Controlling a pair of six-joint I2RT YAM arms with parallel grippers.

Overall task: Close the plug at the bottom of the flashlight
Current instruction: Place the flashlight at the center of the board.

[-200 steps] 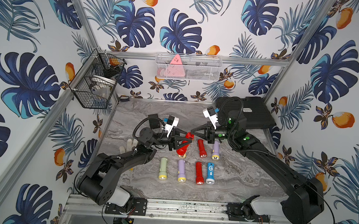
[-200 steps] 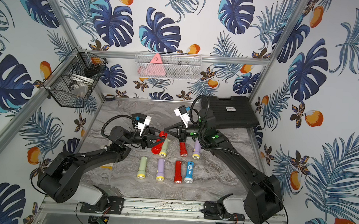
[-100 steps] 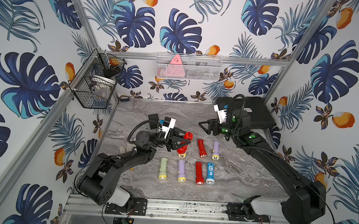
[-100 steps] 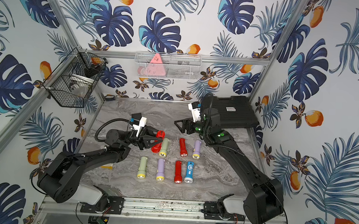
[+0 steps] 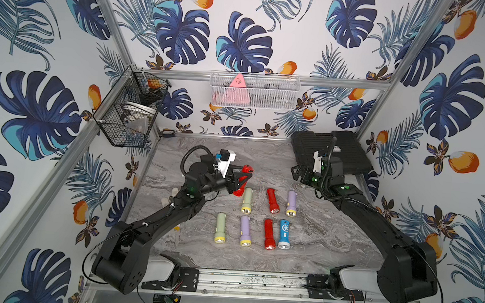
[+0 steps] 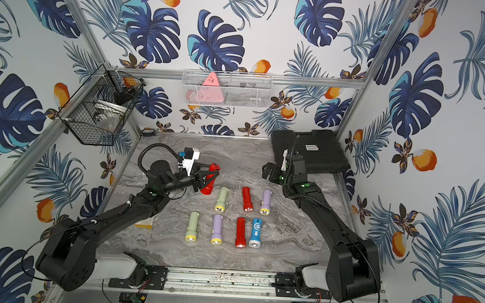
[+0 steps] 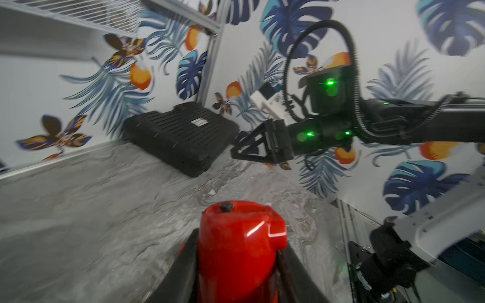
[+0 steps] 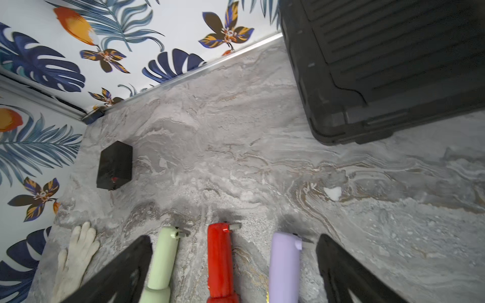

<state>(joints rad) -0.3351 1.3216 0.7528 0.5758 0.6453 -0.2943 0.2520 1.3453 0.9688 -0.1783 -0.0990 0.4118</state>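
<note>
I checked the containers first. The black wire basket [image 5: 122, 131] hung on the side wall, well away from the left fingers [image 7: 181, 275]. It held something white and coiled, plus a dark item I could not make out. The white mesh basket [image 5: 281, 100] on the back wall carried a pink triangular piece [image 5: 236, 92]. The black ribbed plastic case [image 5: 355, 158] lay closed on the grey marble table [image 5: 316, 241], near the right fingers [image 8: 123, 267].

The red plastic flashlight [image 7: 236, 249] was off the table, pinched between the left fingers, which pressed on its body from both sides. Its tail end reached out past the fingertips. On that end I saw a small dark knob and a squarish lug at one edge. The view was blurred, so I could not tell whether the plug sat fully home.

The right fingers stood spread wide above the table, holding nothing. In the right wrist view, a pale green flashlight [image 8: 162, 262], a second red flashlight [image 8: 219, 262] and a lilac flashlight [image 8: 284, 265] lay between them. Each showed a small metal prong at its tail. A white glove [image 8: 76, 251] lay on the table outside one finger.
</note>
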